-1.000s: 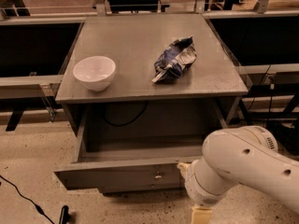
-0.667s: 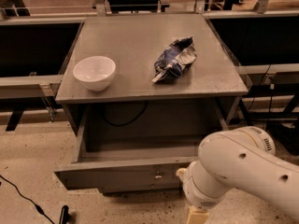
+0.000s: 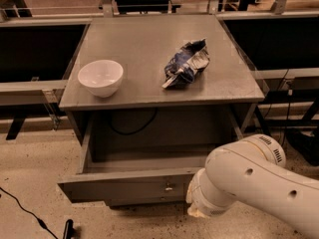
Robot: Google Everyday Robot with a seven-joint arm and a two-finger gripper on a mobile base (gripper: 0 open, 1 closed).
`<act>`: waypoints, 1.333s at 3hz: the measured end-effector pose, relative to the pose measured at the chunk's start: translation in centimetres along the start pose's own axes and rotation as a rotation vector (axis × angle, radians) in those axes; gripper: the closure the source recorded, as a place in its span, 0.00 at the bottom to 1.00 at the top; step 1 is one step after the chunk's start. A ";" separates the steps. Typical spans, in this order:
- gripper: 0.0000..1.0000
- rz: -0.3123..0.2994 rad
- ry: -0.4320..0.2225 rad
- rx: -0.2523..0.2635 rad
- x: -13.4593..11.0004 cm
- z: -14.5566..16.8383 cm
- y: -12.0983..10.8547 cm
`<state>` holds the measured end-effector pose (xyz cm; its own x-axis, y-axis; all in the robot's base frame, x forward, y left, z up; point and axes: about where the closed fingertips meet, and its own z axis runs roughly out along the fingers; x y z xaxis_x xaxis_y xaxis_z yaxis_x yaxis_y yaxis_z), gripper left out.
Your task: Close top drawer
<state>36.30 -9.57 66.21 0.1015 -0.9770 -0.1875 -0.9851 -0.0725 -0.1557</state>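
Top drawer (image 3: 124, 185) wide open; gripper (image 3: 196, 212) low beside its front, right of the knob (image 3: 168, 187), grip state unreadable; an off-centre shove could skew and jam it.

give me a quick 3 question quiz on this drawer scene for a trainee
1. True or false: the wide grey top drawer with the small brass-coloured knob is fully shut.
2. In the camera view, what lies to the right of the round white bowl on the grey cabinet top? A) a red can B) a crumpled blue-and-white bag C) a green sponge
3. Fill in: the white arm's gripper sits low by the drawer's ____, just right of the knob.

Key: 1 false, it stands pulled out. 2 B. 3 front.
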 end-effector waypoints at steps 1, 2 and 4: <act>0.89 -0.117 0.021 0.077 0.2 1.1 -3.2; 1.00 -0.164 0.005 0.129 0.9 2.5 -5.8; 1.00 -0.149 -0.029 0.161 1.2 3.4 -6.5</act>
<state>43.34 -9.57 63.74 0.2511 -0.9513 -0.1785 -0.9243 -0.1809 -0.3360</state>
